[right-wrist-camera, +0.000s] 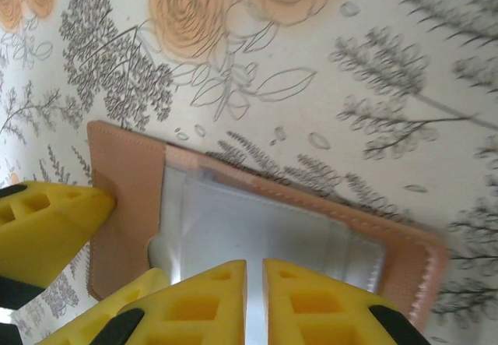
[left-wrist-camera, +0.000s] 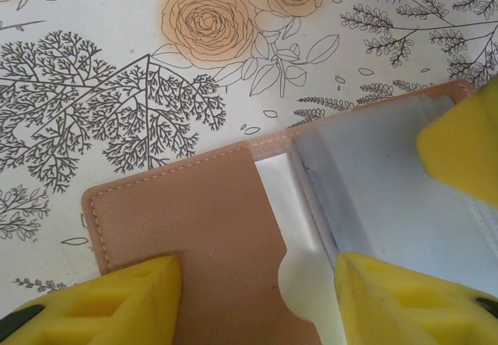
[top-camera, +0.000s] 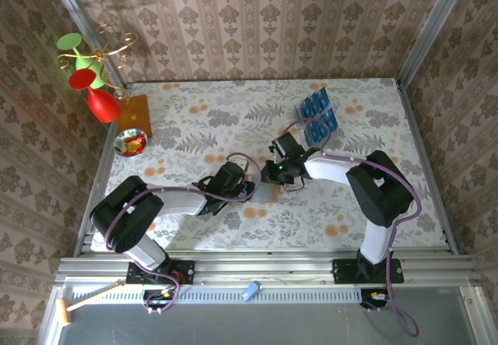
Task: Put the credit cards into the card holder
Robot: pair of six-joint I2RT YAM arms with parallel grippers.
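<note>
Spread wide, the left end effector (left-wrist-camera: 257, 298) straddles the fold of the open card holder (left-wrist-camera: 210, 228), while the right end effector (right-wrist-camera: 254, 283), pinched almost closed, hangs over its clear pocket, with bare surface (left-wrist-camera: 93, 49) past the holder's far edge and the credit cards (top-camera: 317, 117) well beyond the right end effector.

Both arms are stretching inward, meeting near the middle of the top view — the left gripper (top-camera: 251, 190) is standing with fingers (left-wrist-camera: 101, 306) wide apart along its wrist view's lower edge, the right gripper (top-camera: 274, 175) is pinching its fingers (right-wrist-camera: 194, 306) almost together
</note>
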